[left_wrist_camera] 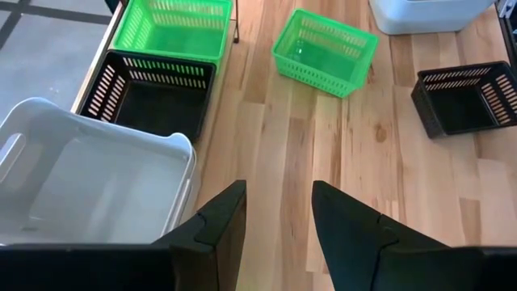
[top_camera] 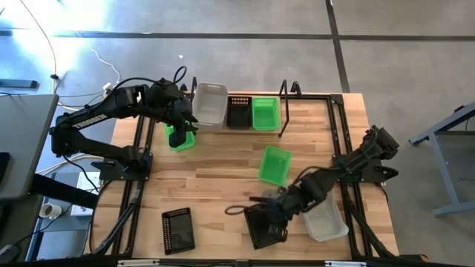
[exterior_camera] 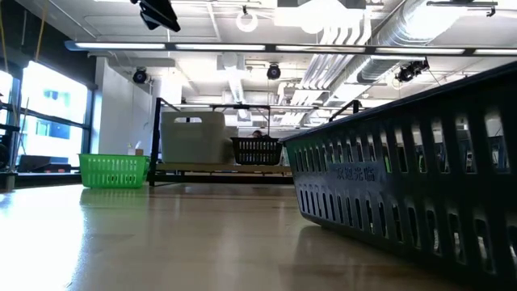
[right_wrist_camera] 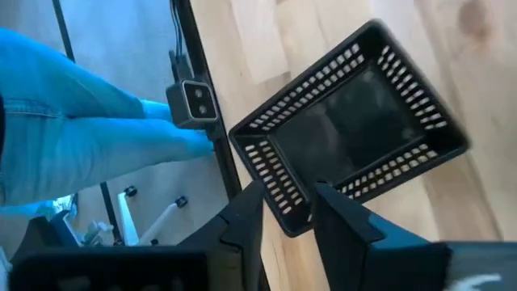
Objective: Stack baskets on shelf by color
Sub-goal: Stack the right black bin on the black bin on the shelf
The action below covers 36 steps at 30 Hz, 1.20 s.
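We see the right gripper (top_camera: 273,215) low in the high view, fingers part open above a black basket (right_wrist_camera: 355,133), not yet around its rim, probably to lift it toward the shelf (top_camera: 308,99) at upper centre. The left gripper (left_wrist_camera: 279,230), open, hovers by a green basket (top_camera: 180,138); another green basket (top_camera: 274,165) lies between.

You'll find only one marking: a short pale line of characters on the side wall of the black basket (exterior_camera: 404,186) closest to the low camera, near the surface's front edge. It's too small and blurred to read. Nothing else carries legible text.
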Available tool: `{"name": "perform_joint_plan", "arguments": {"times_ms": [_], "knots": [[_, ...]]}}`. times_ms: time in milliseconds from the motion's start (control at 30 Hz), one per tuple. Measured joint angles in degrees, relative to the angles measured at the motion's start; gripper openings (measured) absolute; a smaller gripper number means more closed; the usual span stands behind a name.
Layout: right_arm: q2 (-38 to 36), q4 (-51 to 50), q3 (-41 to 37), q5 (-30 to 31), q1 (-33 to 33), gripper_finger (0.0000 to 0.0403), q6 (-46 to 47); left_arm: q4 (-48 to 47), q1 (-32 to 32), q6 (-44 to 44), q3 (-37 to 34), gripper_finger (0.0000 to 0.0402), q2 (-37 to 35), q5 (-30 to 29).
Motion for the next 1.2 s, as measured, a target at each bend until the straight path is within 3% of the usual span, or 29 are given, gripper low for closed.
{"name": "perform_joint_plan", "arguments": {"times_ms": [267,800,1200], "knots": [[2.0,8.2,-4.3,5.3,4.8,0.0148,-8.4,0.0,0.0,-0.1,0.0,0.0132,0.0,-0.2],[11.2,16.5,-4.6,5.7,9.8,0.0141,-21.5,-0.1,0.0,-1.6,0.0,0.0132,0.1,-3.7],[17.3,15.7,-4.6,5.4,9.9,0.014,-22.7,-0.1,0.0,-2.8,0.0,0.0132,0.1,-3.9]]}}
